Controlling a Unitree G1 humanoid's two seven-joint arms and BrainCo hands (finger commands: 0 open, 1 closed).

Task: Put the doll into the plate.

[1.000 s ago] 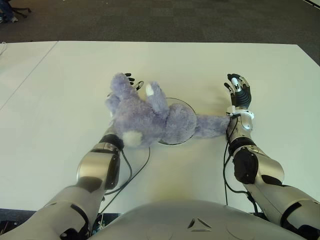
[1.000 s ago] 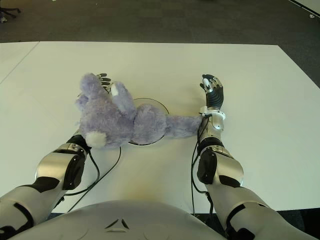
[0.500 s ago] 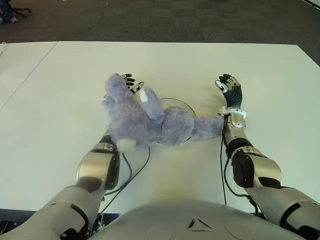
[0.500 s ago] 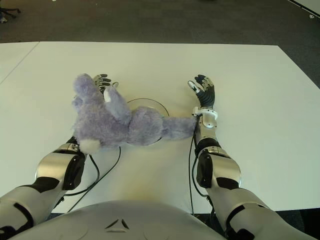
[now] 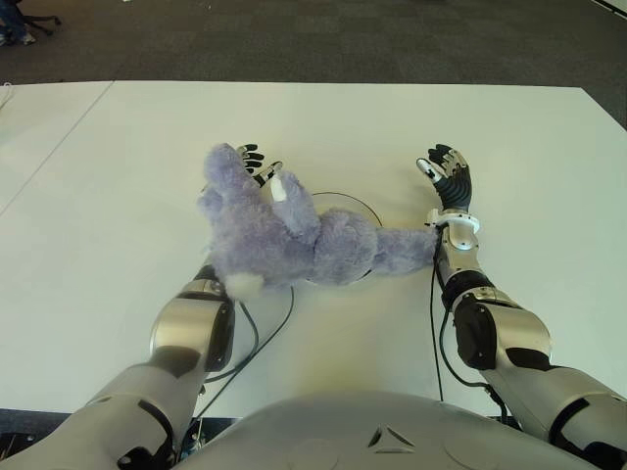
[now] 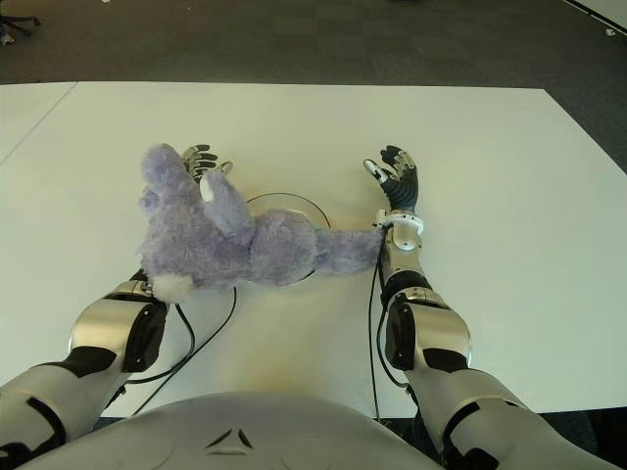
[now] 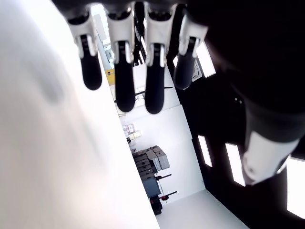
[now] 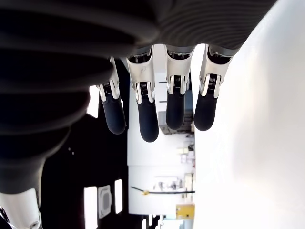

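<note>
Doll (image 5: 294,235) draped over plate (image 5: 367,208), centre frame; left robot hand (image 5: 257,162), right robot hand (image 5: 447,178) both open, holding nothing. Risk: body overhangs rim, may slide onto bench (image 5: 127,166).

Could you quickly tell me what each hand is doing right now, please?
Left hand: open, fingers straight, under the doll.
Right hand: open, holding nothing.

- Head stereo pair: looking forward and down from above the robot's chest onto the white table (image 5: 323,117), dark floor beyond; same scene in both, shifted slightly sideways.
- Shared in both: purple plush doll (image 5: 284,230), plate (image 6: 284,203), left hand (image 5: 257,162), right hand (image 6: 394,176).
- Left wrist view: very close, along the straightened fingers (image 7: 123,71) toward the room.
- Right wrist view: equally close, along its own fingers (image 8: 145,109).
</note>
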